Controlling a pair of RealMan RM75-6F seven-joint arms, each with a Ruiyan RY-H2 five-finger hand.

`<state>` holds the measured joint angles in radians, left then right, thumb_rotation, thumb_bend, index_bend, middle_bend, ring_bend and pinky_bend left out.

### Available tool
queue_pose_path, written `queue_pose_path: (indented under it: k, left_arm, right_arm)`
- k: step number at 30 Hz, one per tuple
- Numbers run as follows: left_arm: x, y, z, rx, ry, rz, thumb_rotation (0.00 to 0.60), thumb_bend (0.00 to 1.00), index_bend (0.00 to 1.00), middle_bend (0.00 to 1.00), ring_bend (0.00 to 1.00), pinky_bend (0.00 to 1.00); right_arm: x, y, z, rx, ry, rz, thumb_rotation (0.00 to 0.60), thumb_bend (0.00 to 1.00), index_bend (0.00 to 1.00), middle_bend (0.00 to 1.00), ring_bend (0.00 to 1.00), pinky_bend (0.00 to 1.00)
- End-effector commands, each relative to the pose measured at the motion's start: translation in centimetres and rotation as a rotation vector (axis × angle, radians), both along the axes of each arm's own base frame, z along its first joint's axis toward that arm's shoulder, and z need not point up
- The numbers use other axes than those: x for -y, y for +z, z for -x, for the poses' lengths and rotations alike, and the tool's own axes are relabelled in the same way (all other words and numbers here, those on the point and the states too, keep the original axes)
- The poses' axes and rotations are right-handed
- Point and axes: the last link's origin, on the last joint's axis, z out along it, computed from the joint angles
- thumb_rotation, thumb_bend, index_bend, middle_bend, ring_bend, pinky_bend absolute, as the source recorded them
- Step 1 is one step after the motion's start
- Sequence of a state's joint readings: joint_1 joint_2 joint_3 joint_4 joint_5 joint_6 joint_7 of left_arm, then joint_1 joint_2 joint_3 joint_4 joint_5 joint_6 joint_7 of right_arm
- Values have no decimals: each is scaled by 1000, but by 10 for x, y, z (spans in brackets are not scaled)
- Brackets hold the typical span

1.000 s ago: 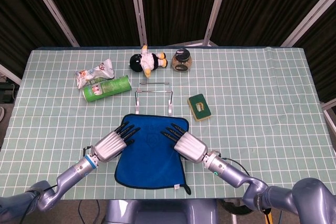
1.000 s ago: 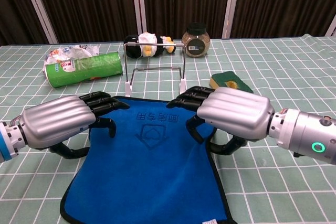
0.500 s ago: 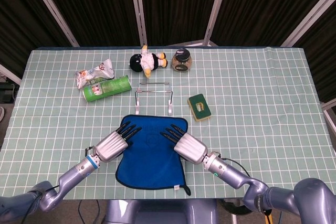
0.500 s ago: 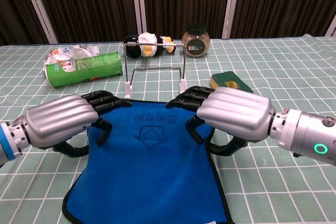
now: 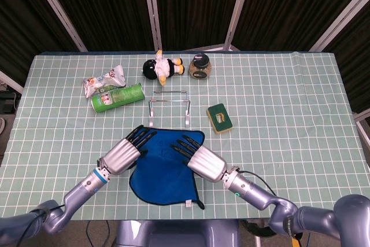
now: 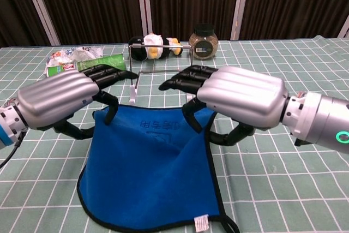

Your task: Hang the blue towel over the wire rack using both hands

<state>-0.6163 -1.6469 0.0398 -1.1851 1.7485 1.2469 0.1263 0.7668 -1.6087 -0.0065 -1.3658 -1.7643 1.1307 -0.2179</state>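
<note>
My left hand pinches the far left corner of the blue towel, and my right hand pinches the far right corner, thumbs under the cloth and the other fingers stretched forward above it. The towel hangs between my two hands with its top edge raised off the table, sagging a little in the middle, while its lower part drapes down toward me and lies on the green checked tablecloth; a small white tag shows at the near hem, below my right hand. Just beyond my fingertips stands the wire rack, upright and bare, its top bar crossing between both hands in the chest view. Past my left hand lie a green cylindrical can on its side and a crumpled snack bag beside it. Beyond the rack, farther from both hands, sit a plush toy and a glass jar with a black lid. Off to the outer side of my right hand, near the rack's right foot, rests a green and yellow sponge.
</note>
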Motion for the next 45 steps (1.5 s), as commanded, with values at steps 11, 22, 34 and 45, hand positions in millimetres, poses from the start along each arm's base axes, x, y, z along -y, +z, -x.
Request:
queue_pose_path:
  k: [11, 22, 34, 45]
  left_arm:
    - [-36, 84, -66, 230, 29, -177, 600, 489, 816, 0, 0, 0]
    - [-85, 131, -94, 263, 111, -283, 600, 489, 815, 0, 0, 0]
    - [-121, 134, -103, 275, 177, -330, 600, 495, 815, 0, 0, 0]
    - [-134, 111, -78, 255, 261, -295, 600, 496, 815, 0, 0, 0]
  right_arm:
    - [38, 81, -74, 152, 6, 139, 600, 508, 647, 42, 0, 0]
    - [83, 123, -117, 202, -62, 226, 600, 508, 647, 43, 0, 0]
    - [131, 111, -119, 190, -166, 251, 600, 508, 647, 51, 0, 0]
    - [157, 83, -84, 162, -258, 230, 600, 506, 647, 58, 0, 0]
